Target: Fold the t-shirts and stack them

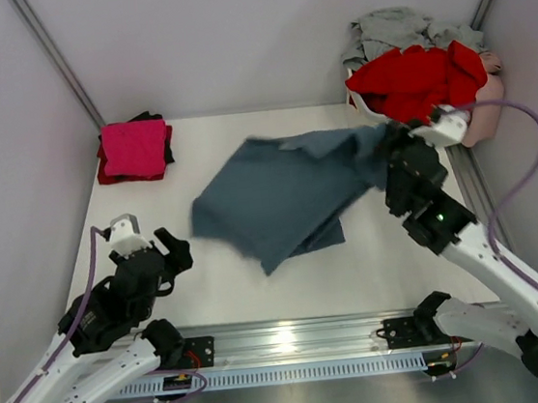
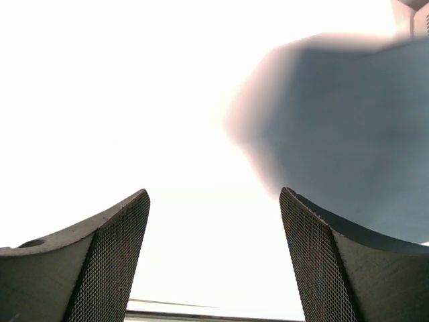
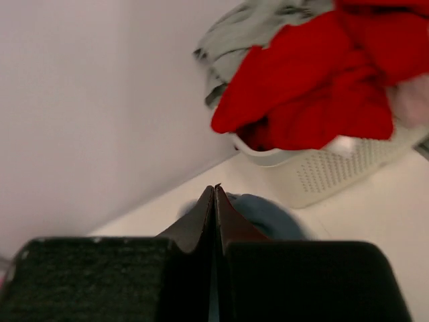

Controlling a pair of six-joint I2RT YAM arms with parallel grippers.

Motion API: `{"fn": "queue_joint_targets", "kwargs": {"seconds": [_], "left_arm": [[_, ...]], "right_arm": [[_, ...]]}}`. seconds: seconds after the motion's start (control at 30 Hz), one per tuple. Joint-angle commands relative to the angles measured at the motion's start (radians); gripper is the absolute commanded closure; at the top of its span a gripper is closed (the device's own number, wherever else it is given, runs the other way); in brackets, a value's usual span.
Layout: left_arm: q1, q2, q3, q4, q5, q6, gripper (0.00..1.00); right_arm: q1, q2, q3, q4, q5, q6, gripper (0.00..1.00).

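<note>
A large slate blue-grey t-shirt (image 1: 278,196) lies spread and rumpled in the middle of the table. Its right corner is lifted, and my right gripper (image 1: 385,140) is shut on that corner. In the right wrist view the jaws (image 3: 215,191) are pressed together with blue cloth (image 3: 268,215) showing just beyond them. My left gripper (image 1: 173,256) hovers open and empty to the left of the shirt. Between its spread fingers (image 2: 214,194) the shirt's blurred edge (image 2: 335,134) shows. A folded magenta t-shirt (image 1: 133,146) tops a small stack at the back left.
A white slatted basket (image 3: 335,168) stands at the back right corner, heaped with a red tee (image 1: 415,78), a grey one (image 1: 390,27) and a pale pink one (image 1: 487,109). White walls close in the table on three sides. A metal rail (image 1: 294,340) runs along the near edge.
</note>
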Motion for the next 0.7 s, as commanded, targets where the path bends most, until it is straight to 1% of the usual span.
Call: {"fn": "queue_joint_targets", "kwargs": {"seconds": [0.0,0.07,0.13,0.2,0.23,0.27,0.33,0.37,0.43,0.57,0.67], "left_arm": [[-0.005,0.022,-0.016,0.079,0.023,0.045,0.18],[-0.005,0.04,-0.012,0.093,0.043,0.053,0.18],[-0.005,0.054,-0.006,0.108,0.058,0.065,0.18],[-0.005,0.073,0.006,0.104,0.058,0.068,0.18],[-0.005,0.076,0.013,0.101,0.06,0.069,0.18],[-0.005,0.079,0.014,0.098,0.061,0.069,0.18],[-0.005,0.073,0.013,0.095,0.067,0.072,0.18],[-0.005,0.067,0.007,0.096,0.075,0.074,0.18],[-0.005,0.062,0.002,0.101,0.083,0.077,0.17],[-0.005,0.064,-0.01,0.122,0.118,0.094,0.17],[-0.005,0.073,-0.012,0.13,0.132,0.097,0.17]], "right_arm": [[0.071,-0.024,-0.091,-0.17,0.408,0.347,1.0],[0.113,0.005,-0.11,-0.207,0.444,0.369,1.0],[0.136,0.069,-0.093,-0.216,0.443,0.374,1.0],[0.161,0.141,-0.047,-0.244,0.423,0.371,0.87],[0.166,0.165,-0.03,-0.256,0.418,0.369,0.78],[0.172,0.186,-0.013,-0.271,0.408,0.362,0.56],[0.184,0.243,0.024,-0.262,0.388,0.302,0.44],[0.199,0.261,0.033,-0.229,0.382,0.273,0.36],[0.216,0.307,0.051,-0.166,0.379,0.177,0.32],[0.249,0.381,0.103,-0.13,0.36,0.094,0.3],[0.249,0.442,0.135,-0.139,0.256,0.061,0.3]]}}
